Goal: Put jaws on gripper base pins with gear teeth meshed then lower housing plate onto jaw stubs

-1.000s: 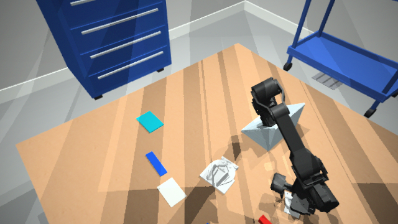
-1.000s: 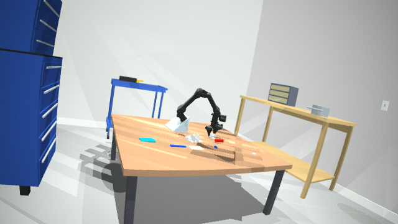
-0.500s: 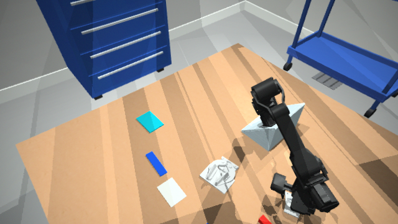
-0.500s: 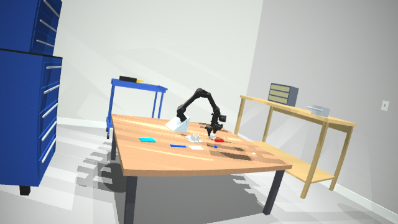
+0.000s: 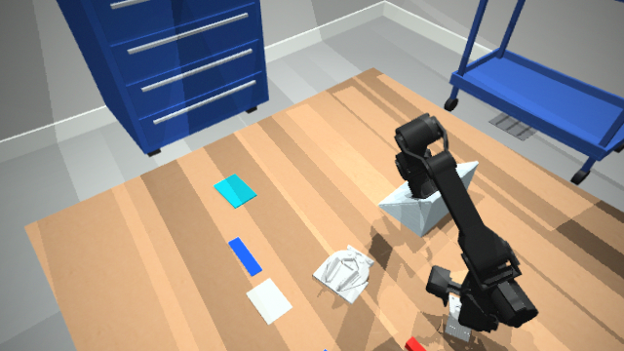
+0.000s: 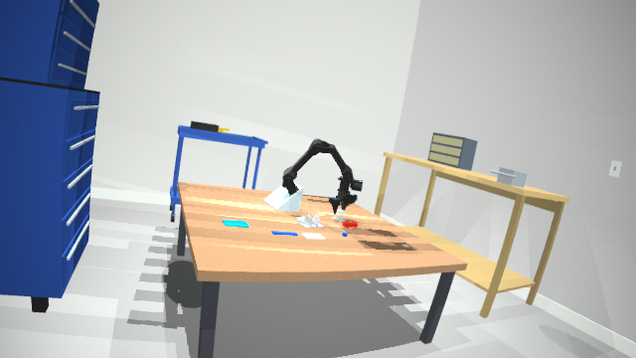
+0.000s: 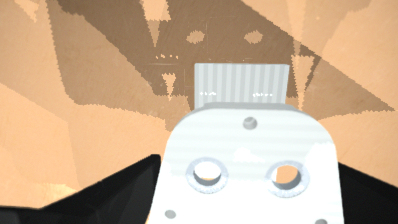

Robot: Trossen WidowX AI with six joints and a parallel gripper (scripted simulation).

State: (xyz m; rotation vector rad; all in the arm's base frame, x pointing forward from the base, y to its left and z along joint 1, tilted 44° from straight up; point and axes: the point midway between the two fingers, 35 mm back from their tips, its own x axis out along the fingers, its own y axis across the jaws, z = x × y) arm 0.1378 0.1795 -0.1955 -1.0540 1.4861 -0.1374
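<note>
The white gripper base (image 5: 362, 285) (image 6: 310, 225) lies on the table with the light jaw pieces on it. Whether their teeth mesh is too small to tell. The white housing plate (image 5: 458, 329) (image 7: 245, 142) has two round holes and a ribbed tab. My gripper (image 6: 339, 212) (image 7: 240, 166) is shut on the housing plate, one black finger at each side edge in the wrist view. The plate's shadow with two light spots falls ahead of it, so it is held a little above the table. In the top view the arm partly hides plate and fingers.
A red block (image 5: 415, 344) (image 6: 350, 225) lies near the gripper. A small blue piece (image 6: 344, 234) is nearby. A white square (image 5: 269, 301) (image 6: 313, 236), a blue strip (image 5: 245, 256) (image 6: 284, 233) and a cyan square (image 5: 235, 191) (image 6: 236, 224) lie beyond the gripper base.
</note>
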